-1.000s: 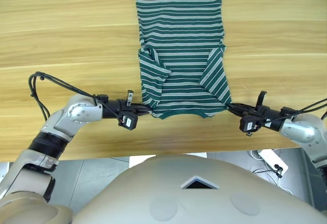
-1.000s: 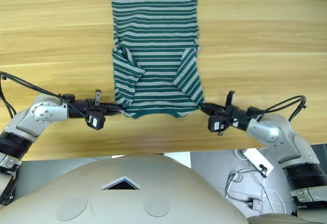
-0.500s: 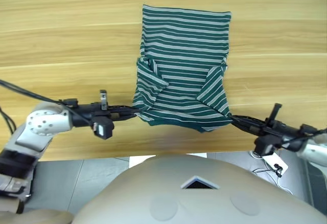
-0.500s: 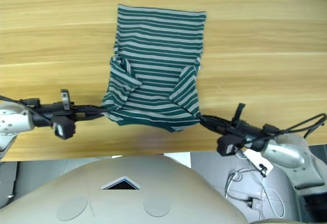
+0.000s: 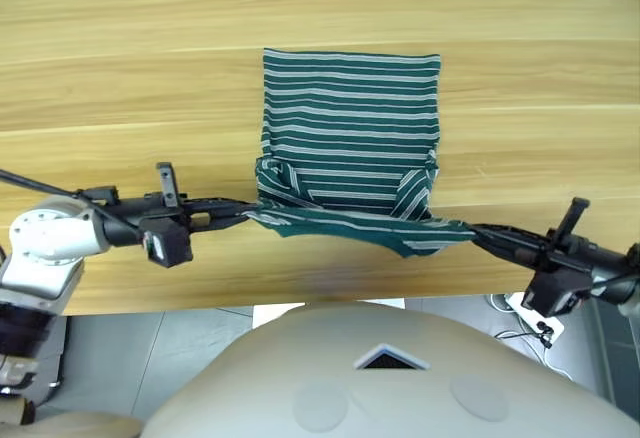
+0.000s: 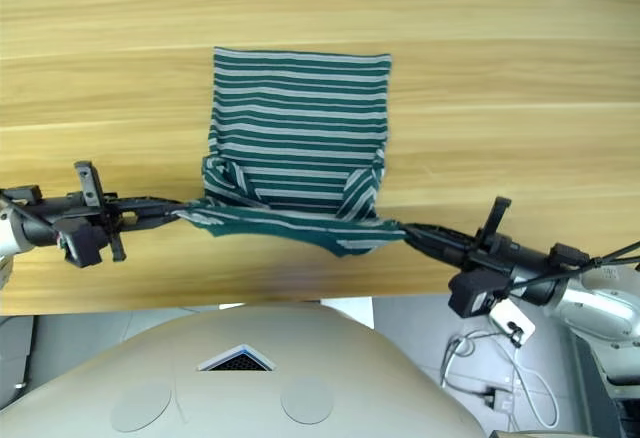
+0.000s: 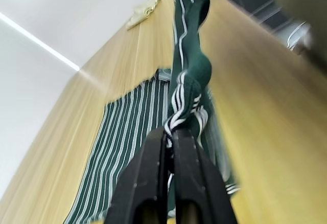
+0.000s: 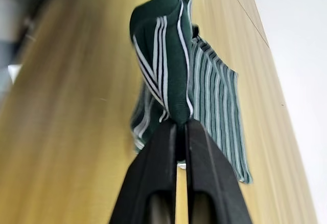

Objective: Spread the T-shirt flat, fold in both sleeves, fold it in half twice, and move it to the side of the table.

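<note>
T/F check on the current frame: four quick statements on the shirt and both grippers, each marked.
1. The left gripper and the right gripper are each shut on the near edge of the T-shirt. True.
2. The whole T-shirt lies flat on the table. False: its near edge is raised and stretched between the two grippers, and only the far part lies on the wood.
3. Both sleeves are folded in over the body of the shirt. True.
4. The T-shirt is plain red. False: it is dark green with pale stripes.
</note>
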Robot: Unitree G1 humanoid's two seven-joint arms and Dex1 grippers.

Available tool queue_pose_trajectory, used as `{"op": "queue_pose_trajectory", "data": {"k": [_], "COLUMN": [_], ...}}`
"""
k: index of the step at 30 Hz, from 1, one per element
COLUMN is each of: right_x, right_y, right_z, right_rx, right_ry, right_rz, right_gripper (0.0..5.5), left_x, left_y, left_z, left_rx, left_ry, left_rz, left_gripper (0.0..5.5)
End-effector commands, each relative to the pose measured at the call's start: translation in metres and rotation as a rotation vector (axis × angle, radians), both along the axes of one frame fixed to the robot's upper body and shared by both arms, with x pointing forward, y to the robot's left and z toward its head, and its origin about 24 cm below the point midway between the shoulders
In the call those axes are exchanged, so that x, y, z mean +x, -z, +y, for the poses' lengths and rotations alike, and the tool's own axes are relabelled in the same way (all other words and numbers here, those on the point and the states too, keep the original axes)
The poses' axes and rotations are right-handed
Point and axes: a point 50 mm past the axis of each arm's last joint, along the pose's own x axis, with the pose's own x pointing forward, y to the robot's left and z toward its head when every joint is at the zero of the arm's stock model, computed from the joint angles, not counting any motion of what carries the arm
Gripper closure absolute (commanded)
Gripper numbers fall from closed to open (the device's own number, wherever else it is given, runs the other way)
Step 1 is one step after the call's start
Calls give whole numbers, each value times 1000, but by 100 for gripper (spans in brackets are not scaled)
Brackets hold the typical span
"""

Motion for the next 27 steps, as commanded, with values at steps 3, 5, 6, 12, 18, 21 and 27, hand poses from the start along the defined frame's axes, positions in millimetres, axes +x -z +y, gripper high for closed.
{"op": "queue_pose_trajectory", "data": {"k": [3, 5, 6, 12, 18, 21, 27], "right_x": [73, 95, 106, 153, 186, 199, 217], "right_y": [10, 12, 13, 15, 28, 39, 57], "right_z": [7, 8, 10, 17, 26, 28, 36], "right_rx": [-70, -94, -108, -131, -122, -107, -71], "right_ry": [224, 286, 308, 390, 443, 461, 501], "right_rz": [-193, -257, -287, -367, -356, -331, -294], "right_gripper": [547, 547, 547, 547, 547, 547, 547], "left_x": [74, 100, 111, 155, 179, 187, 194], "left_y": [-3, -9, -10, 0, 19, 28, 39], "left_z": [-5, -11, -13, -31, -41, -41, -48], "left_rx": [27, 12, 18, 104, 193, 223, 266], "left_ry": [-143, -194, -223, -317, -428, -517, -626], "left_rz": [-136, -191, -202, -278, -277, -279, -314], "left_gripper": [550, 550, 550, 550, 550, 550, 550]}}
